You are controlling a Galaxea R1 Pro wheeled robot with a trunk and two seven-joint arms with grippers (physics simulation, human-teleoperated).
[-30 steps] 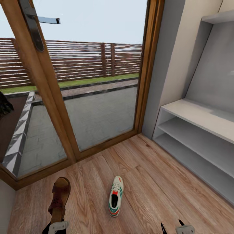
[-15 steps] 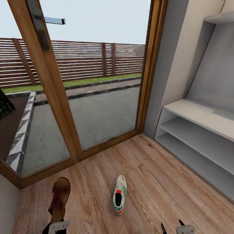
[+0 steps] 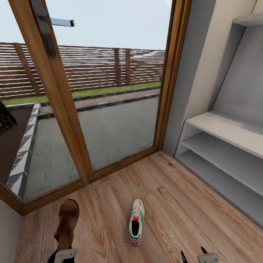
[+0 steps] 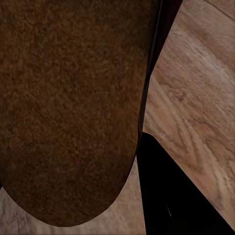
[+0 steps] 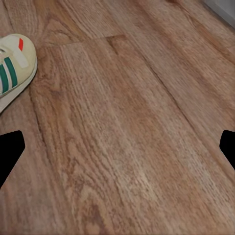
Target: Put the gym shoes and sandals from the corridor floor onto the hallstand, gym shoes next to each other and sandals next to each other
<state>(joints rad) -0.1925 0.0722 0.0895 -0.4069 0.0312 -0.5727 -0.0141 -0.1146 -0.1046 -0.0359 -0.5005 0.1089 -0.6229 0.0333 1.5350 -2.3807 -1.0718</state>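
One gym shoe (image 3: pixel 136 223) lies on the corridor floor (image 3: pixel 175 204), toe towards the glass door; its toe also shows in the right wrist view (image 5: pixel 12 63). A brown sandal (image 3: pixel 67 223) stands up from my left gripper (image 3: pixel 62 255), which is shut on it at the lower left. In the left wrist view the sandal's sole (image 4: pixel 68 107) is close against the camera, with a dark finger (image 4: pixel 171 196) beside it. My right gripper (image 3: pixel 193 256) hangs open over bare planks, right of the shoe; its fingertips stand wide apart in the right wrist view (image 5: pixel 117 149). The hallstand (image 3: pixel 226 128) is at the right.
A wood-framed glass door (image 3: pixel 109 109) closes off the far side, with a patio and fence behind it. A grey wall (image 3: pixel 190 73) meets the hallstand's left end. Open plank floor lies between the shoe and the low shelves (image 3: pixel 219 171).
The whole picture has shifted a little to the right, so the camera has moved. The sandal and both grippers keep their places in the picture.
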